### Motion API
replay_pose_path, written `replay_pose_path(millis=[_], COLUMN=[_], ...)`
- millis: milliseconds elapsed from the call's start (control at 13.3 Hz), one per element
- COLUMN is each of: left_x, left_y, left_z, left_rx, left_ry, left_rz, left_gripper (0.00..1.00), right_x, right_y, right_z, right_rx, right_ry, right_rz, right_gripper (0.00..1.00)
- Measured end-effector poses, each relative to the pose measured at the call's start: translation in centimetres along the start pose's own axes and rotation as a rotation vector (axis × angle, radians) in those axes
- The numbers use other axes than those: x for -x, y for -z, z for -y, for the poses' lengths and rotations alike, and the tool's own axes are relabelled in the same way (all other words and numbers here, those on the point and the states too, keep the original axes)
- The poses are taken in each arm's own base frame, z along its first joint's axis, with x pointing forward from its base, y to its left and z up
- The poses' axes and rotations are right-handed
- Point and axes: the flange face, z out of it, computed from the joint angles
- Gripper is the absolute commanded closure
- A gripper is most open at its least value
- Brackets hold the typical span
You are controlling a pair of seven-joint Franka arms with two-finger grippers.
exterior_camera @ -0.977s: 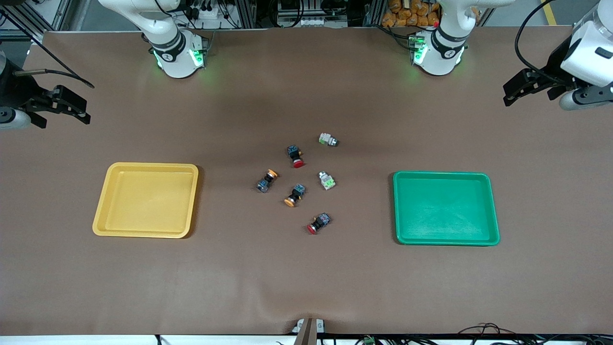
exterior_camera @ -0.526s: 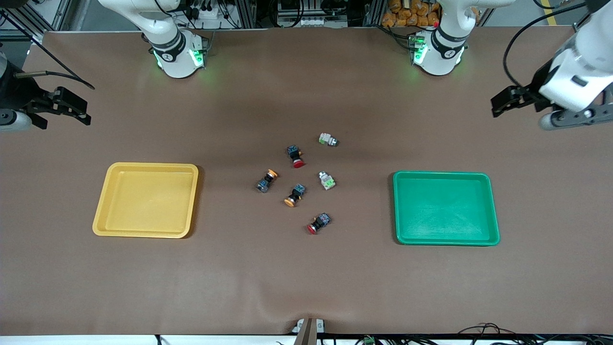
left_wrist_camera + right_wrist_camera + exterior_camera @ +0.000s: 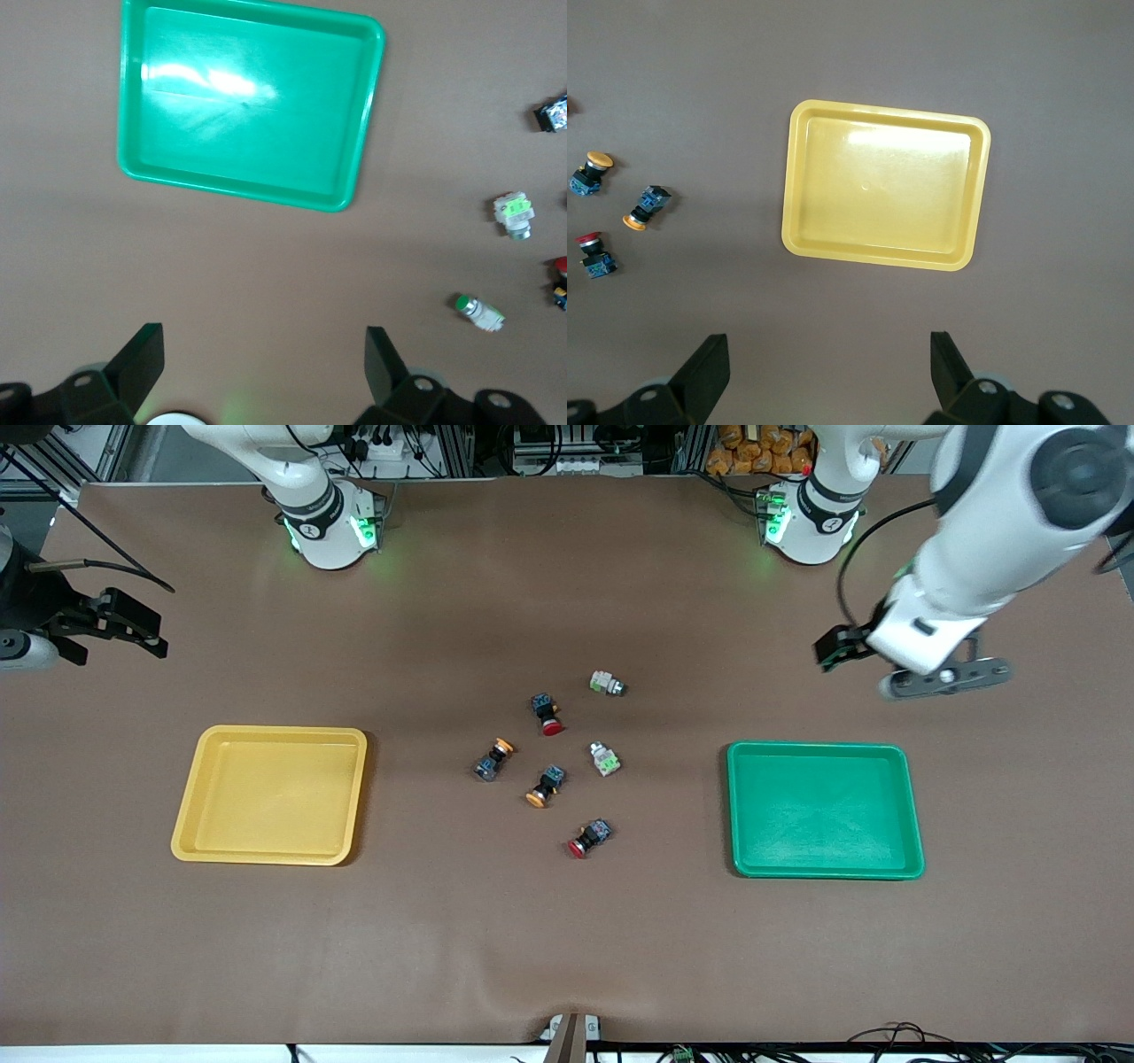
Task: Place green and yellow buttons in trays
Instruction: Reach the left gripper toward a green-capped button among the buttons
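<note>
Six switches lie loose on the brown table (image 3: 567, 939), clustered between the yellow tray (image 3: 270, 856) and the green tray (image 3: 824, 871) — two green buttons (image 3: 605, 759) toward the green tray's end, one of them farther from the front camera than the other, and two yellow buttons (image 3: 542, 786) toward the yellow tray's end, with two red-capped switches (image 3: 588, 839) among them. Both trays hold nothing. The left gripper (image 3: 264, 365) hangs over bare table just beside the green tray, fingers spread wide and holding nothing, while the right gripper (image 3: 829, 365) waits over bare table near the yellow tray — equally wide open and empty.
</note>
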Motion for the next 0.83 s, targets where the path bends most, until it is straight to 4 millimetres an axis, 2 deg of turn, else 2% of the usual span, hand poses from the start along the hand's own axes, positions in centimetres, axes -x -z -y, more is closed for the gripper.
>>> replay_pose_path(millis=[376,677,827], left_x=[1.4,2.2,2.8], left_y=[-5.7,-9.8,-11.8], left_z=[-5.9,-11.3,-13.3], left_rx=[0.018,0.056,0.066], left_ry=[0.078,0.181,0.234], left_rz=[-0.015,-0.002,0.018], left_gripper=[0.00,0.00,0.00], right_x=[-1.2,-1.6,-2.4], right_y=[-2.0,-2.7,-4.2], right_z=[-0.3,-0.4,-0.5], right_rx=[-0.004,-0.004,-0.007], right_ry=[-0.003,-0.004,-0.003], right_rz=[0.034,0.046,0.072], right_gripper=[0.00,0.00,0.00])
